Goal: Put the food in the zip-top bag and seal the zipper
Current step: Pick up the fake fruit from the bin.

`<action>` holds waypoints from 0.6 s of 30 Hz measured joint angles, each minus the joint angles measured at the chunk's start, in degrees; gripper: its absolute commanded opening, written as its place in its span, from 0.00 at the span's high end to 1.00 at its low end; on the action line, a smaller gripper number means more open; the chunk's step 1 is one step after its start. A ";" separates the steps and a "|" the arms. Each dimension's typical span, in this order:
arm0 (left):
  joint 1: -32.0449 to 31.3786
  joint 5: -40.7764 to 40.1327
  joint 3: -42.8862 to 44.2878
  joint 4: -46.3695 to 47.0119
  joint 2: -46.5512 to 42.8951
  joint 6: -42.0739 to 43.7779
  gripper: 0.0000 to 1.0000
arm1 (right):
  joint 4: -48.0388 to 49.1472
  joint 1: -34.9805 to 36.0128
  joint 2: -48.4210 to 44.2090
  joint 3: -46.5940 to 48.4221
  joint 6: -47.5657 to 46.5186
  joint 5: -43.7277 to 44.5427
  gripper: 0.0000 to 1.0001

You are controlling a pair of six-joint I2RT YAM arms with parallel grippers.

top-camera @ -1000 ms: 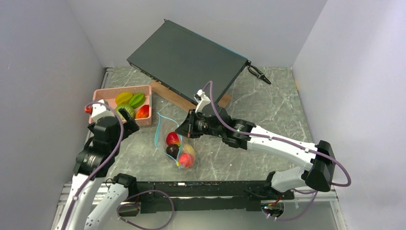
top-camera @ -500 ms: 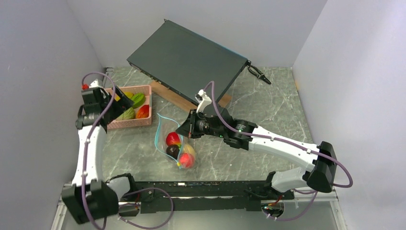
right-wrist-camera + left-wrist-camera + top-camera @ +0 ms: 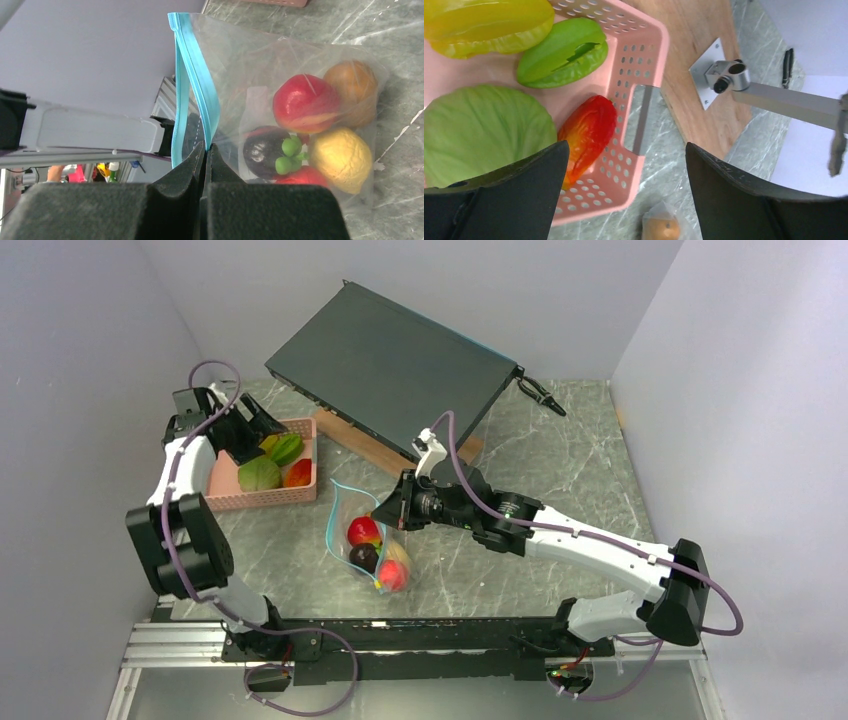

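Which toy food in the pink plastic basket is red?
The glossy red-orange elongated piece by the wall of the pink basket; the others are yellow star fruit, green pod, pale green cabbage.

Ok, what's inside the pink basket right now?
Four pieces show in the basket: a yellow star fruit, a green fruit, a pale green cabbage and a red-orange piece. The open left claw covers one corner, so anything there cannot be seen.
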 measured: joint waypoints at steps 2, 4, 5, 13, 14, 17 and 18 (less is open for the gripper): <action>0.07 0.87 0.96 0.15 3.56 1.22 0.14 | 0.00 0.00 -0.13 -0.07 0.00 0.00 1.00; 0.13 1.53 1.01 0.28 6.14 2.29 0.14 | -0.02 0.00 -0.13 -0.07 0.00 0.00 1.00; 0.13 1.84 0.57 0.98 7.23 2.73 0.16 | -0.04 0.00 -0.13 -0.07 -0.02 0.00 1.00; -1.07 4.31 -1.29 3.08 9.75 4.26 0.21 | 0.04 0.00 0.00 -0.07 0.20 -0.13 1.00; -1.57 4.24 -0.94 3.08 10.19 4.52 0.21 | 0.04 0.00 0.02 -0.07 0.22 -0.15 1.00; -3.50 3.63 0.61 2.45 11.98 5.64 0.22 | 0.11 0.00 0.11 -0.07 0.28 -0.22 1.00; -4.00 3.17 1.05 2.14 12.44 5.92 0.23 | 0.09 0.00 0.11 -0.09 0.42 -0.24 1.00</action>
